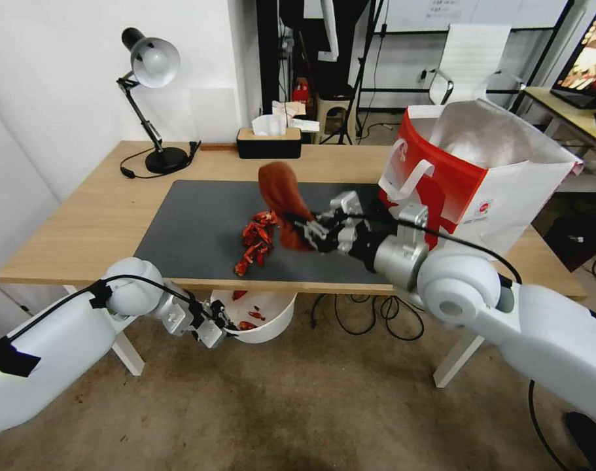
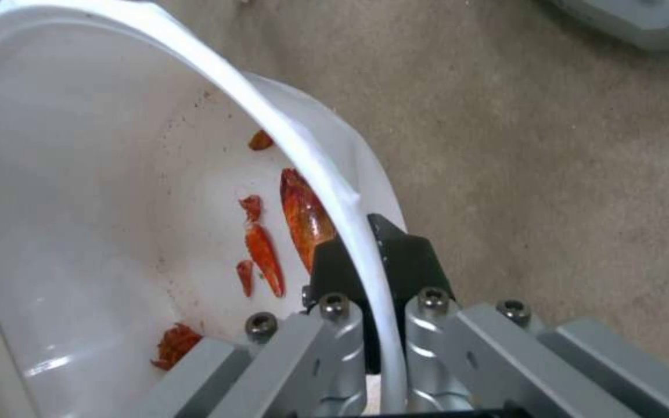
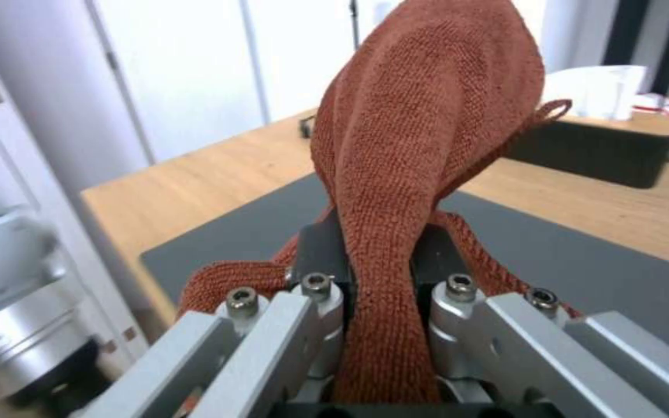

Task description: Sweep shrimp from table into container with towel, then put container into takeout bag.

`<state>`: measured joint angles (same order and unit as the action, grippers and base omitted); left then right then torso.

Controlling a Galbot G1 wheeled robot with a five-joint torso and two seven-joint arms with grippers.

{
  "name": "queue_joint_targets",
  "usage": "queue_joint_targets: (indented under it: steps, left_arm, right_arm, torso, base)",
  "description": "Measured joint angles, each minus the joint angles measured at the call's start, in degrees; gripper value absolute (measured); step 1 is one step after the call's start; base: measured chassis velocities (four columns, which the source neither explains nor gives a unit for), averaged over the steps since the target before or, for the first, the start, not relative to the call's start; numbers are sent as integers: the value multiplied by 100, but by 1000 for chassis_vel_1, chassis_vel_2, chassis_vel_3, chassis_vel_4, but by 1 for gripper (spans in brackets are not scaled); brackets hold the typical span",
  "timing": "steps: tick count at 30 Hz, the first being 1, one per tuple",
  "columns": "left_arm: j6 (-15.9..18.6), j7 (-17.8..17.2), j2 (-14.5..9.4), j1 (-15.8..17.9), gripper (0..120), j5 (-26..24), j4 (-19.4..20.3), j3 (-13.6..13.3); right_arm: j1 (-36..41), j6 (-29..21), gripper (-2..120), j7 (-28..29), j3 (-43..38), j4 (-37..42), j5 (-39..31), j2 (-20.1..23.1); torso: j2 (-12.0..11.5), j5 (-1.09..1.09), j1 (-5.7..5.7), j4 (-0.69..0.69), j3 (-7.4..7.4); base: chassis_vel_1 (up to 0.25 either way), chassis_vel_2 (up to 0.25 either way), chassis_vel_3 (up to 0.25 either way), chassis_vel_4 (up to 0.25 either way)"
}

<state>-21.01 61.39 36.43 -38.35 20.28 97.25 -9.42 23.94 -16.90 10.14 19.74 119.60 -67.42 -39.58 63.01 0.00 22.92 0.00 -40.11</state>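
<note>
Two grippers are at work, and the sweep looks only partly done. At the right gripper (image 1: 309, 230), the jaws are clamped on the small rust-red knitted cloth towel (image 1: 283, 196), which stands up out of it, lifted off the dark grey rectangular mat (image 1: 193, 229) and not touching anything below. Just beside that gripper, toward the robot's left, lies the heap of glossy red-orange curled shrimp (image 1: 255, 241), strung out from mid-mat to the mat's near edge, so most of it remains on the long light-wood counter (image 1: 88, 222). On that gripper's other side stands the big boxy red-and-white paper takeout bag (image 1: 481, 176) with its foil lining and white loop handles, mouth open. Lower down, the left gripper (image 2: 369, 255) pinches the rim of the large round white plastic container (image 1: 271, 320), one finger inside the wall and one outside, holding it under the counter's near edge below the end of the heap. Only a few pieces lie inside the tub. My reading: most of the sweeping remains, and bagging has not begun.
</note>
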Motion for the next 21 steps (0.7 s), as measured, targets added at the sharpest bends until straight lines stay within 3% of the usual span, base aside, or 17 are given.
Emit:
queue_joint_targets:
  steps: [11,21]
  left_arm:
    - [-36,0,-100,-275,0,-2,72,311]
    - [-54,-5,-190,-563,0,12,140,608]
  right_arm:
    - [-301,1,7,66,163,-1004,284,-543]
    - [-766,-55,7,-291,765,-2526,981,-1412]
  torso:
    - [1,0,0,0,0]
    - [1,0,0,0,0]
  base:
    - [0,0,0,0]
    - [0,0,0,0]
